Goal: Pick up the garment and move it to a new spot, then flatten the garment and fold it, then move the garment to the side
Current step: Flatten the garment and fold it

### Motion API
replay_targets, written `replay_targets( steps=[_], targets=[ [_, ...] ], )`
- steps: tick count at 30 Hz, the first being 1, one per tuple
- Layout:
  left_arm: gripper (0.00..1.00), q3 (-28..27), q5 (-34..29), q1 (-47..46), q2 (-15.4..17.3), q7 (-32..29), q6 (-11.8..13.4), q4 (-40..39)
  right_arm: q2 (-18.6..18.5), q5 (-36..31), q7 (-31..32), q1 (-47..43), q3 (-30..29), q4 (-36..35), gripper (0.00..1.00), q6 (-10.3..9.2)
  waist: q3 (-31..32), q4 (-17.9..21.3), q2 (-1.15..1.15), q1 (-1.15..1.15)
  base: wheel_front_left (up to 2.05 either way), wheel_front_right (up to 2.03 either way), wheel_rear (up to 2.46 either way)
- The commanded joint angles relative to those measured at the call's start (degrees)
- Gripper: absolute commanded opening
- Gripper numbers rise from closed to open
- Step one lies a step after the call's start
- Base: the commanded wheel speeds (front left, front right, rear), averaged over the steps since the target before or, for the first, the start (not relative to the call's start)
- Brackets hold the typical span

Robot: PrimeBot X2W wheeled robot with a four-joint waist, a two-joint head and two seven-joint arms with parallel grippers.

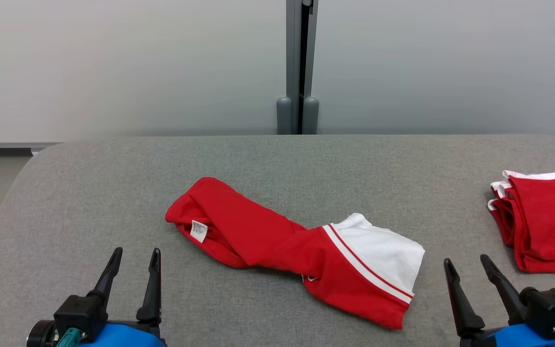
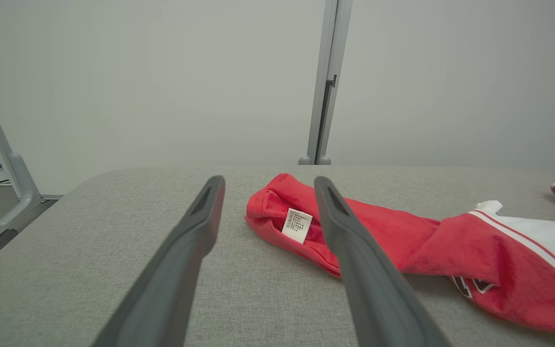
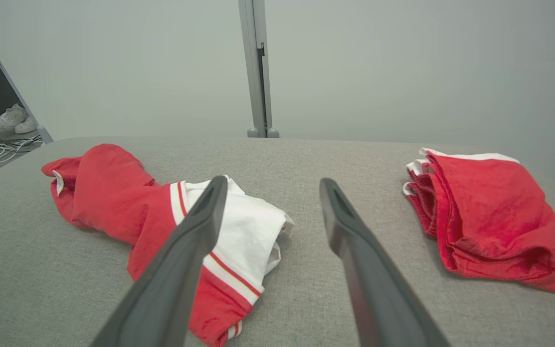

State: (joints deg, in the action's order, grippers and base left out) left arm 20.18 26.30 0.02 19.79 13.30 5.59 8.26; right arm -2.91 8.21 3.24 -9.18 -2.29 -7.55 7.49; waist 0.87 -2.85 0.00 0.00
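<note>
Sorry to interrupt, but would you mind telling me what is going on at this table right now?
A two-armed robot faces a twisted, crumpled red and white fabric garment lying in the middle of the grey cloth-covered table. Nothing holds it yet: the left gripper and the right gripper are both open, on the near side of the garment, one towards each end. A pile of folded red garments sits at the robot's right.

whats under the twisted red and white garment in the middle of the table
The garment lies on the grey table, whose cloth surface shows all around it. Its own twisted layers cover the patch beneath, so whether anything else lies under it cannot be seen.
</note>
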Motion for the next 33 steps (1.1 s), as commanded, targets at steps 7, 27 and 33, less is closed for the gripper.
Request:
replay_targets(
  steps=[7,27,33],
  targets=[
    [1.00,0.1,-0.7,-3.3,-0.1,0.5,0.2,-1.5,0.0,-0.4,1.0,2.4,1.6,3.7,1.00,0.00,-4.0,-1.5,0.00,0.00,0.00,0.00,0.00],
    [1.00,0.1,-2.4,-9.7,-2.2,1.8,-1.4,-0.2,-0.7,2.2,-2.6,15.1,1.3,20.9,0.07,0.00,-11.5,-4.4,0.00,0.00,0.00,0.00,0.00],
    [1.00,-0.3,-2.8,-9.7,-2.6,1.9,-1.5,0.1,-1.4,2.6,-3.4,16.5,1.3,21.7,0.00,0.00,-11.3,-4.4,0.00,0.00,0.00,0.00,0.00]
  ],
)
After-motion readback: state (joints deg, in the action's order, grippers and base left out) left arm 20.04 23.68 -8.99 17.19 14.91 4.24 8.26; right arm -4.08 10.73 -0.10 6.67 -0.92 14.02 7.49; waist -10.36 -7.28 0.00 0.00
